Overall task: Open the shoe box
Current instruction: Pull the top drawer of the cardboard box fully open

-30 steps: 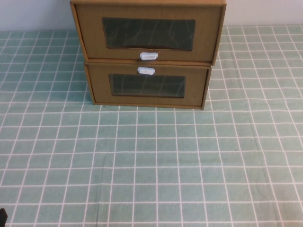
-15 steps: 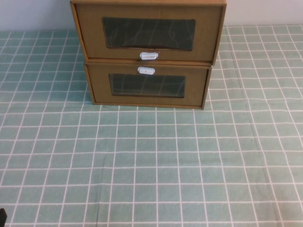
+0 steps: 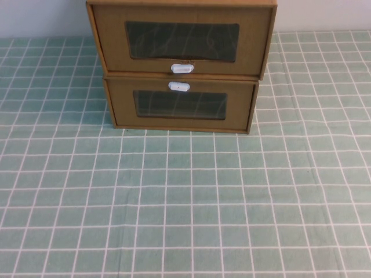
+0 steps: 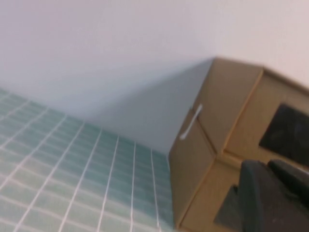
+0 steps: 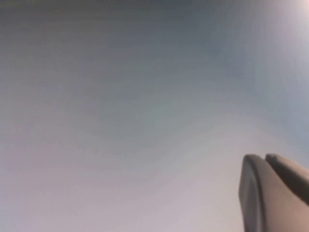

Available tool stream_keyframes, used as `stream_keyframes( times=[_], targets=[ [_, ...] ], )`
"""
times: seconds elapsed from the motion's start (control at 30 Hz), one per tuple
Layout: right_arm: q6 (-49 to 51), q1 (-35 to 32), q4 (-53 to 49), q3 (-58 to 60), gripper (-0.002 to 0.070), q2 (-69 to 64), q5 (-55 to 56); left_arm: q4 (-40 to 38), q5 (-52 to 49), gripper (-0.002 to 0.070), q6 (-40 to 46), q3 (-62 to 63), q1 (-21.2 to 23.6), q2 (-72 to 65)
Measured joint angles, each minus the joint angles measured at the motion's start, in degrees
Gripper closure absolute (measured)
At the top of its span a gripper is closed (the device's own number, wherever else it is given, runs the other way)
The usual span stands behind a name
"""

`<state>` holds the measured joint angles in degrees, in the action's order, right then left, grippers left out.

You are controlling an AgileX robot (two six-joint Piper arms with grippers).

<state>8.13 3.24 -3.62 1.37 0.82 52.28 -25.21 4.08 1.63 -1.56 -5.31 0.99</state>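
Two tools sit nearest to us, and neither shows in the high view. The left tool [image 4: 266, 166] hangs above the counter with its fingers pressed together. The right tool [image 5: 264, 158] is pressed together too, holds nothing, and points at bare wall [image 5: 120, 96].

One counter [image 3: 185, 202], under a green checked cloth, stretches ahead of both tools. Two shoe boxes [image 3: 255, 46] stand ahead of the left tool and well apart from it. The upper box [image 3: 110, 35] rests on the lower box [image 3: 122, 110], and both are closed. We count two dark windows [image 3: 182, 40], one per front, and two white pull tabs. The upper tab [image 3: 182, 68] sits at the bottom edge of its front and the lower tab [image 3: 179, 87] at the top edge of its own, so the two lie just beside each other.

We judge the step in hand to be the approach, with nothing touched yet. To do it well, we spread the tool early, come in square to the front and pinch one tab only, since a wide bite could catch both. We cannot tell whether the front drops or slides, so we pull gently and straight back to keep the stack from shifting.
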Motion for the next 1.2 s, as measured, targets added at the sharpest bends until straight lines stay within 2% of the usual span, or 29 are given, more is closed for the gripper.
stream_keyframes(
  times=[0.17, 0.4, 0.47, 0.6, 0.7, 0.77, 0.87, 0.97, 1.1, 1.2],
  targets=[
    [0.0, 0.0, -0.3, 0.0, 0.0689, 0.0, 12.9, -1.1, 2.6, 0.0680, 0.0, 0.0, 0.0, 0.0],
    [0.0, 0.0, -0.1, 0.0, 0.0689, 0.1, 16.0, -1.8, 7.8, 0.0680, -1.6, -0.1, 0.0, 0.0],
    [0.0, 0.0, -0.1, -0.3, 0.0689, 0.1, 16.0, -1.9, 12.3, 0.0680, -4.5, -0.1, 0.0, 0.0],
    [0.0, 0.0, 0.0, -4.7, 0.0689, 0.1, 15.7, -2.5, 27.2, 0.0680, -13.2, -0.1, 0.0, 0.0],
    [0.0, 0.0, 0.0, -12.1, 0.0689, 0.2, 9.4, -4.1, 36.8, 0.0680, -14.9, 1.6, 0.0, 0.0],
    [0.0, 0.0, 0.0, -17.6, 0.0689, 0.2, 1.4, -6.7, 38.3, 0.0680, -12.5, 5.0, 0.0, 0.0],
    [1.5, 0.0, 0.0, -26.0, 0.0689, 0.2, -13.3, -12.0, 37.4, 0.0680, -3.4, 12.9, 0.0, 0.0],
    [2.5, 0.0, 0.6, -33.1, 0.0689, -2.4, -21.4, -13.3, 35.3, 0.0680, 4.9, 21.3, 0.0, -1.9],
    [3.7, 0.0, 3.6, -38.8, 0.0689, -9.8, -28.9, -13.6, 27.7, 0.0680, 17.6, 33.5, 0.0, -8.5],
    [3.9, 0.0, 5.7, -43.2, 0.0689, -15.7, -40.7, -13.6, 16.5, 0.0680, 24.5, 42.8, 0.0, -15.1]
  ],
)
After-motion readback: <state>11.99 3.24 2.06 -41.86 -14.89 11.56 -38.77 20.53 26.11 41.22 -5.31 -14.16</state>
